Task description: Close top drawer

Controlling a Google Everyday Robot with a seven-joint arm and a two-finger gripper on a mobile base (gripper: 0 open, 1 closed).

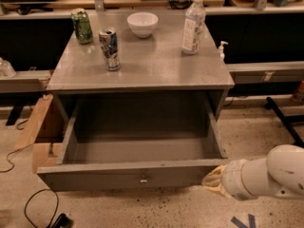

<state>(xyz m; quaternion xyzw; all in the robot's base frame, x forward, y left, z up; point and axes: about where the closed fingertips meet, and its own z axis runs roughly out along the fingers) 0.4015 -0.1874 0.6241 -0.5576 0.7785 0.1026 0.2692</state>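
The top drawer of the grey cabinet stands pulled far out, an empty deep grey box with a small metal knob at the middle of its front. My gripper, yellowish at the tip of a white arm, is at the lower right and touches the right end of the drawer front.
On the cabinet top stand a green can, a blue-and-silver can, a white bowl and a clear plastic bottle. A cardboard box lies left of the cabinet. A black cable loops on the floor.
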